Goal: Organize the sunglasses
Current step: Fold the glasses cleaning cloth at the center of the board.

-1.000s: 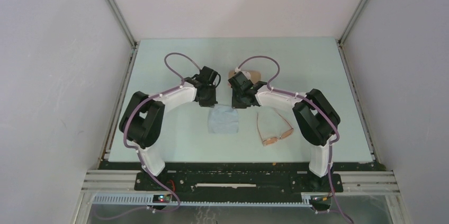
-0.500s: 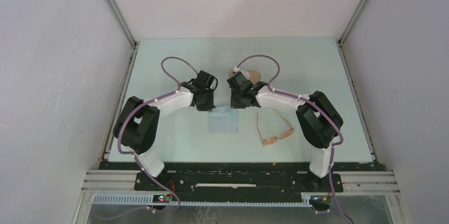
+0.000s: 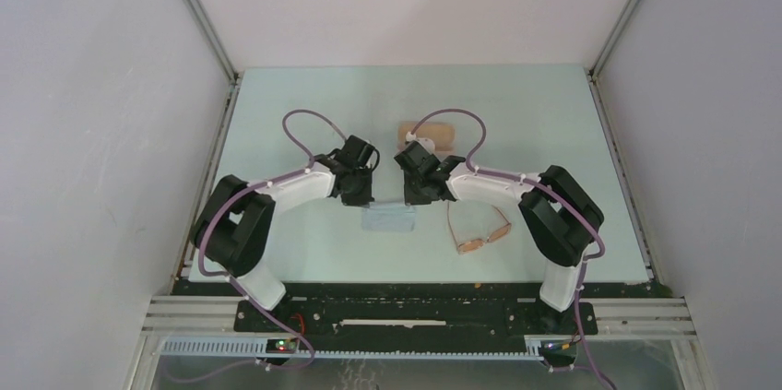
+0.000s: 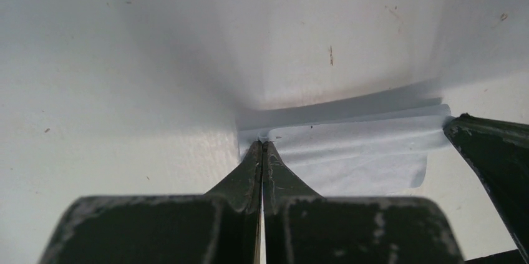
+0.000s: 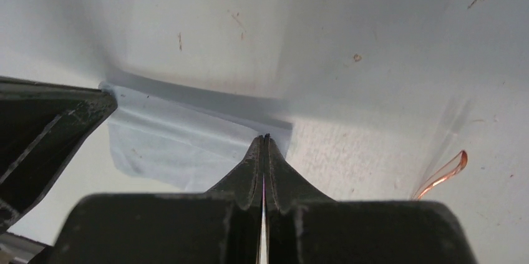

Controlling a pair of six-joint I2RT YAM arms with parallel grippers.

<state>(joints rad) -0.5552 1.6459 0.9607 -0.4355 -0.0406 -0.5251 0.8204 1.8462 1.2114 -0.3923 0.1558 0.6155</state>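
The sunglasses, orange-brown with amber lenses, lie on the table right of centre; one temple tip shows in the right wrist view. The light blue cloth lies between the two grippers, folded to a narrow strip. My left gripper is shut on the cloth's left corner. My right gripper is shut on the cloth's right corner. The cloth also shows in the left wrist view and the right wrist view. The case lies behind the right gripper.
The table is pale green, walled by white panels at the left, back and right. A black rail runs along the near edge.
Both grippers have moved toward the near edge, drawing the cloth's far edge over so it looks shorter. The case behind the right gripper shows more. The sunglasses have not moved.
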